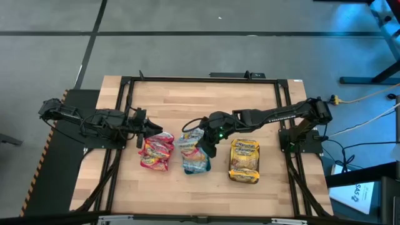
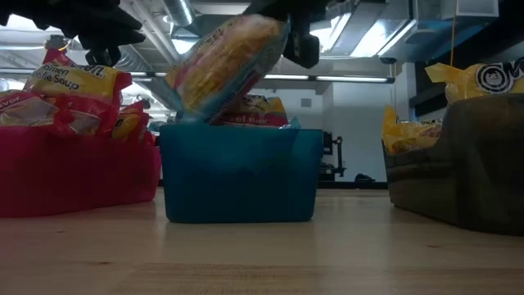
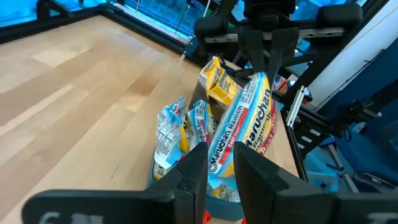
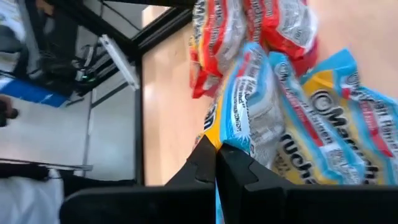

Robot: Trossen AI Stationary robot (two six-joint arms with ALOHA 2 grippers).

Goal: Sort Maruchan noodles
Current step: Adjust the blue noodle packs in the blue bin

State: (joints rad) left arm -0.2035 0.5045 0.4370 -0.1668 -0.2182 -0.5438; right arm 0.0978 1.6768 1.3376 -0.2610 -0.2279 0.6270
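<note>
Three trays stand in a row on the wooden table. The red tray (image 2: 74,176) holds red Maruchan noodles (image 1: 156,153). The teal tray (image 2: 237,176) holds blue-edged packets (image 1: 197,162). The dark grey tray (image 2: 458,176) holds yellow ones (image 1: 245,161). My right gripper (image 1: 201,139) is above the teal tray, shut on one blue-edged packet (image 3: 242,134). My left gripper (image 3: 221,171) waits open and holding nothing at the far edge of the red tray (image 1: 149,128). My right gripper pinches the blue-edged packet by its upper end (image 3: 261,78) between its two shut fingers (image 4: 208,163). They come slanting down from above and the table's right. The packet hangs tilted below them (image 2: 229,65). Its lower end (image 2: 178,113) is at the teal tray's rim; whether it touches, I cannot tell.
Black frame rails (image 1: 125,112) run along the table's left, far and right sides. Bare wood lies at the far half of the table (image 1: 200,100) and in front of the trays (image 2: 262,254).
</note>
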